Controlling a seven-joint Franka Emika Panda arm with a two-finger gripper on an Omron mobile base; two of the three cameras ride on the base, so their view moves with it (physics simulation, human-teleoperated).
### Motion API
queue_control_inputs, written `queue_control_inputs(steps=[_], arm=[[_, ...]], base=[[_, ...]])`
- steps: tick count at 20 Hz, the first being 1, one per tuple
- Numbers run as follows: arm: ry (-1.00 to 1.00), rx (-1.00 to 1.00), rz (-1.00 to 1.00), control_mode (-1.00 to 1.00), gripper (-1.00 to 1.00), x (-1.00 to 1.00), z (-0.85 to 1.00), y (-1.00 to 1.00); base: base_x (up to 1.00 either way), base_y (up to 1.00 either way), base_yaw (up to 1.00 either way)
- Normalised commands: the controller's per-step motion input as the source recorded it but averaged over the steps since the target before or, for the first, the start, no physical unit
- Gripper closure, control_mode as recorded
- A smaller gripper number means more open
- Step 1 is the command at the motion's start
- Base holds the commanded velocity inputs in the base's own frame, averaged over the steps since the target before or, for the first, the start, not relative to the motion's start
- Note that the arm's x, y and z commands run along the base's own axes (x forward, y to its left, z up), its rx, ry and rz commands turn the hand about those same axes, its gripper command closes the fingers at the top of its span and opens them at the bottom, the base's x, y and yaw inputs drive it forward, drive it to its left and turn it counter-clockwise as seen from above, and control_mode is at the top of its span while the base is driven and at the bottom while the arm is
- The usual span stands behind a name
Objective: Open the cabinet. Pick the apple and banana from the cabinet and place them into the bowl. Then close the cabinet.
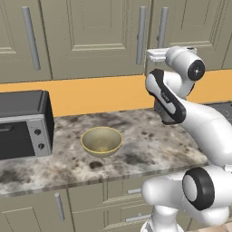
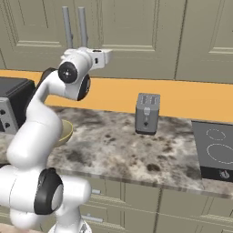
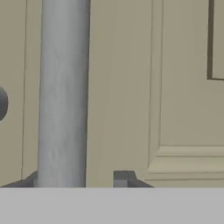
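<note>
Cabinet (image 1: 95, 36) doors closed, directly ahead of the claw (image 3: 78, 181). Right door's bar handle (image 3: 63, 92) sits between the fingertips (image 3: 121, 178); grasped or not, cannot tell. Bowl (image 1: 102, 141) on counter (image 1: 149, 145) well below, left.

1. The white arm rises from the base, bends at a dark elbow joint, and reaches up and forward.
2. Its wrist is level, with the hand pointing straight ahead.
3. In the hand view, the gripper (image 3: 78, 180) shows two dark finger tips at the bottom, one on either side of a grey vertical bar handle (image 3: 63, 94).
4. The left tip is mostly hidden by the bar; the right tip stands a little clear of it.
5. Whether the jaws press the bar cannot be told.
</note>
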Motion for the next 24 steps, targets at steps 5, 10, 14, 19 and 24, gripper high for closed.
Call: queue_control_inputs(steps=[5,10,14,19,24], arm=[[-0.01,0.06,0.0,-1.0,1.0,-0.71,0.3,-1.0],[-0.06,0.1,0.0,-1.0,1.0,-0.71,0.21,-1.0],[-0.09,0.12,0.0,-1.0,1.0,-0.53,0.14,-1.0],[-0.06,0.14,0.0,-1.0,1.0,-0.43,0.2,-1.0],[-0.01,0.11,0.0,-1.0,1.0,-0.4,0.44,-1.0]], base=[[0.0,0.0,0.0],[0.0,0.0,0.0],[0.0,0.0,0.0],[0.0,0.0,0.0],[0.0,0.0,0.0]])
